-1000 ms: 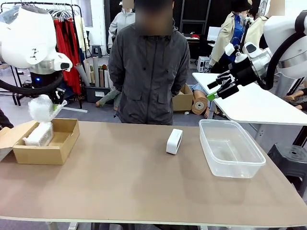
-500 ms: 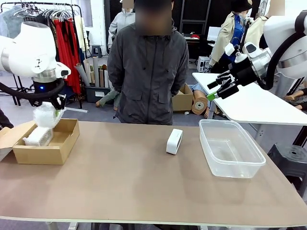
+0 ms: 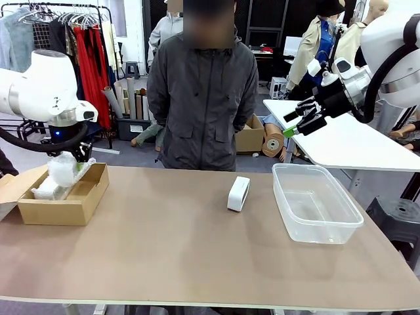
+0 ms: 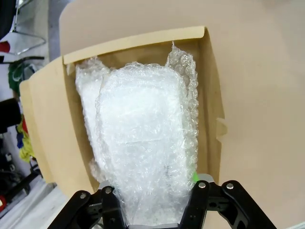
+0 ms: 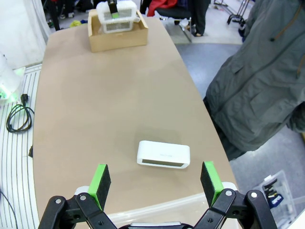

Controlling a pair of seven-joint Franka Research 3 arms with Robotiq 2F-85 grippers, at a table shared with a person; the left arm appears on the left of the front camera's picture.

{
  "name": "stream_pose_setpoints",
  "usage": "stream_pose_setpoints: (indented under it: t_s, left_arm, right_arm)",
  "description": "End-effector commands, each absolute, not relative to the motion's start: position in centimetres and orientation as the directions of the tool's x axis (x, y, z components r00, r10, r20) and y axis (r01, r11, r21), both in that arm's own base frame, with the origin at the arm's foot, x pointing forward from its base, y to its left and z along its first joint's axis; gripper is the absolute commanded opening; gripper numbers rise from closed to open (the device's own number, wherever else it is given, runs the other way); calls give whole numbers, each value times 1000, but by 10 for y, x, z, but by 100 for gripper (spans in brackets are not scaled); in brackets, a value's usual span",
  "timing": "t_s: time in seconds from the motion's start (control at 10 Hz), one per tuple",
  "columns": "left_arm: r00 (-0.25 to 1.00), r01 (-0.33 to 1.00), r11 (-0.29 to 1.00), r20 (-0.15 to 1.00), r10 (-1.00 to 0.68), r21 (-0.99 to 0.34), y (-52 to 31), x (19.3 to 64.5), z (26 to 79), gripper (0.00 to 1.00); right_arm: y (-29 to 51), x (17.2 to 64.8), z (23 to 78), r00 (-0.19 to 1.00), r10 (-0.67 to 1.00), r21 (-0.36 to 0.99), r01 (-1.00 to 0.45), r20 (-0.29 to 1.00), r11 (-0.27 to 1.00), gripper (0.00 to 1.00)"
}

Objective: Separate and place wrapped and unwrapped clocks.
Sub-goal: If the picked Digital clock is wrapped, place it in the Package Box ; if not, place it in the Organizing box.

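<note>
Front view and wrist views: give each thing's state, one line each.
Left end effector, shut on held wrapped clock.
Right end effector, open, empty, raised.
Held wrapped clock, gripped over cardboard box.
Second wrapped clock, lying in the box.
Bare clock, standing on edge, untouched.
Clear tub, empty.
Cardboard box, open.

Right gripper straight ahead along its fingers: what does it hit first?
Probably the bare white clock, centred ahead of the open right gripper; depth is unclear, so it may touch the table just short of it.
</note>
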State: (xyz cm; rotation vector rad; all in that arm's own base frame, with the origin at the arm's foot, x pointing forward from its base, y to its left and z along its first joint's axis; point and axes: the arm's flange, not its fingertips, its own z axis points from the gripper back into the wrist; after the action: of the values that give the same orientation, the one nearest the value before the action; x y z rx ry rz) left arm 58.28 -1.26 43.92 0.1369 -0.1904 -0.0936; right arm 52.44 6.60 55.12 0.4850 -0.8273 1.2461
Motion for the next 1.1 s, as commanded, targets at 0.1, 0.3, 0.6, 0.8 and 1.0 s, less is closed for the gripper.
stream_pose_setpoints:
  t_s: [0.1,0.3,0.6,0.8,1.0]
  left_arm:
    - [965,155,985,199,-169,82,-10,590,430,0]
    - [970,162,984,172,-173,77,-15,595,416,0]
    - [977,135,984,152,-151,112,-20,593,401,0]
    - [981,129,984,128,-144,120,-24,594,387,0]
    - [986,109,986,108,-123,128,-23,598,374,0]
  right_arm:
    - [66,524,553,89,628,-112,-955,773,273,100]
    - [66,524,553,89,628,-112,-955,773,273,100]
    - [66,524,553,89,628,-112,-955,773,273,100]
    - [66,524,553,89,628,-112,-955,773,273,100]
    - [66,524,553,89,628,-112,-955,773,273,100]
